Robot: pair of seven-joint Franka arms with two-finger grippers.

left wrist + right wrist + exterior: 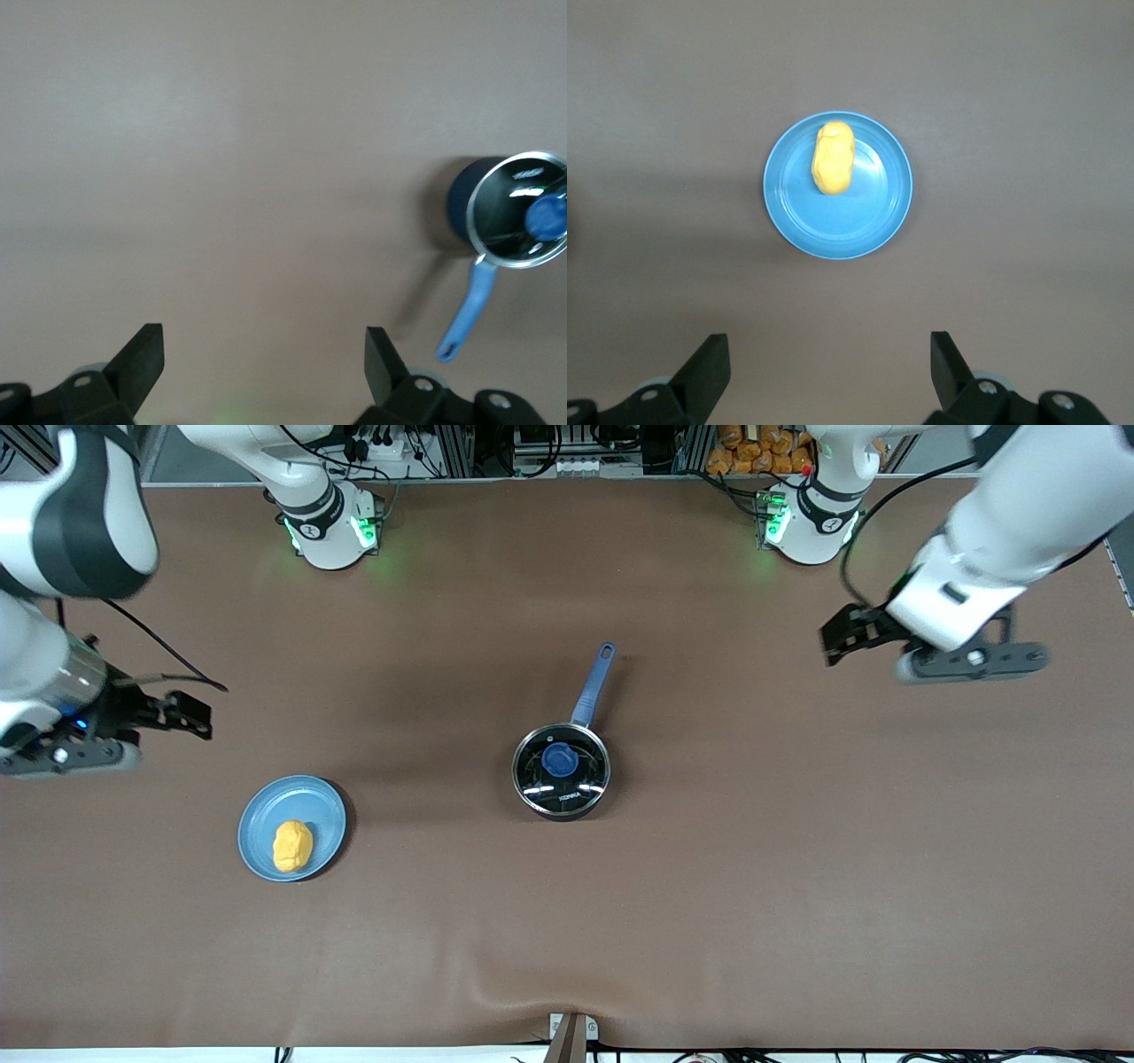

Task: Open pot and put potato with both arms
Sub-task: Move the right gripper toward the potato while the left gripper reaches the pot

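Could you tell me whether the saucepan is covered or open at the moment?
Covered. The glass lid with its blue knob sits on the saucepan's metal rim, and the potato lies on the blue plate.

A: The pot (562, 772) is gleaming: metal rim, glossy glass lid (562, 763).
B: The tablecloth (797, 868) is looking matt, slightly wrinkled; the plate (312, 797) and potato (292, 845) are looking smooth.
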